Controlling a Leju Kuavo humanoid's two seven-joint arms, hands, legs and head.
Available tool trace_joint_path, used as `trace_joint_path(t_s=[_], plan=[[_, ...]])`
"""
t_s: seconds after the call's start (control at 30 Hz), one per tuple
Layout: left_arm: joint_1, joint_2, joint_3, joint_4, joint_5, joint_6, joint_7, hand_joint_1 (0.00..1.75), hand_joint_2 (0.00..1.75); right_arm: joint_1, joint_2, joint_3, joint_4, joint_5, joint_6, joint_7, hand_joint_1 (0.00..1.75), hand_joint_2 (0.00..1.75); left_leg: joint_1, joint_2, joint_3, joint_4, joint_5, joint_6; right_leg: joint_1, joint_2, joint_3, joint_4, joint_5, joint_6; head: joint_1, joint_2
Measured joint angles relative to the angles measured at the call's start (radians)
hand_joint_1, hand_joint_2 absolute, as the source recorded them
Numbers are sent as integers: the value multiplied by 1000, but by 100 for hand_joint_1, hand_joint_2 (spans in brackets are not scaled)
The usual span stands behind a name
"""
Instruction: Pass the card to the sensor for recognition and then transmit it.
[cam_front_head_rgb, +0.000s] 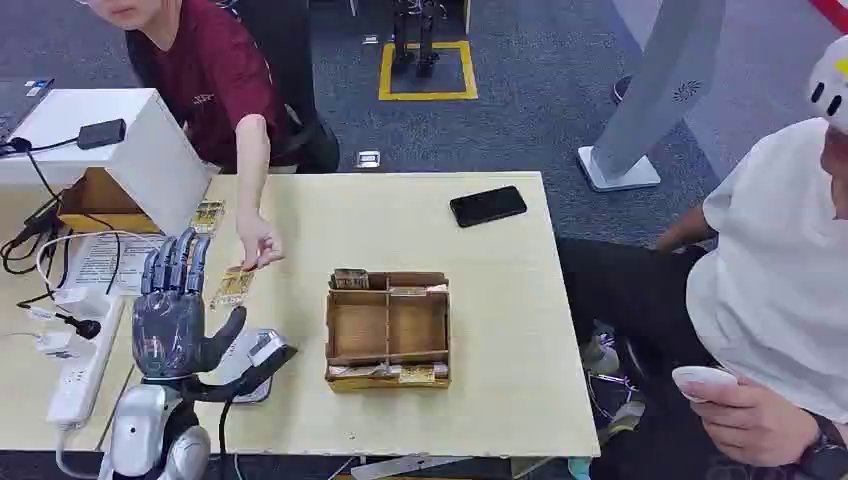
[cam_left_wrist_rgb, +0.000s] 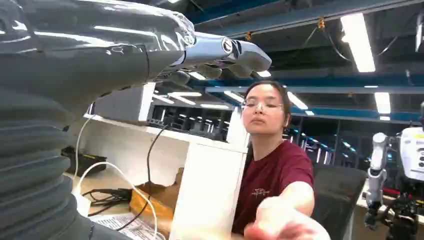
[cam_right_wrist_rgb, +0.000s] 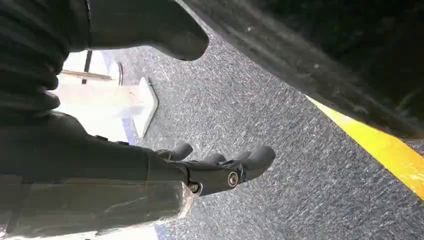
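My left hand (cam_front_head_rgb: 172, 312) is raised over the table's left side, palm forward with fingers spread upward, holding nothing. A gold-patterned card (cam_front_head_rgb: 232, 287) is held above the table just beyond it. A person's hand (cam_front_head_rgb: 258, 246) grips that card's far end. A second card (cam_front_head_rgb: 208, 215) lies farther back by the white box (cam_front_head_rgb: 150, 150). The grey-white sensor (cam_front_head_rgb: 262, 351) with its cable sits below my thumb near the front edge. In the left wrist view my fingers (cam_left_wrist_rgb: 220, 52) stretch out toward the person in a dark red shirt (cam_left_wrist_rgb: 272, 175). My right hand (cam_right_wrist_rgb: 215, 170) hangs over grey carpet, holding nothing.
A compartmented cardboard box (cam_front_head_rgb: 388, 328) holding more cards stands mid-table. A black phone (cam_front_head_rgb: 487, 206) lies at the back right. A power strip (cam_front_head_rgb: 85, 362) and cables crowd the left edge. A seated person in white (cam_front_head_rgb: 770, 300) holds a small white object on the right.
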Motion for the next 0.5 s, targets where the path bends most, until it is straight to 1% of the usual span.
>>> trace_joint_path(t_s=[0.2, 0.5], plan=[[-1, 0, 6, 0, 0, -2, 0, 0, 175, 0, 0, 0, 0, 1, 0, 0, 0, 175, 0, 0, 0, 0, 0, 0, 0, 0, 0, 0, 0, 0, 0, 0], [-1, -15, 13, 0, -7, -7, 0, 0, 175, 0, 3, -2, -2, 16, -6, 4, 0, 175, 0, 0, 0, 0, 0, 0, 0, 0, 0, 0, 0, 0, 0, 0]])
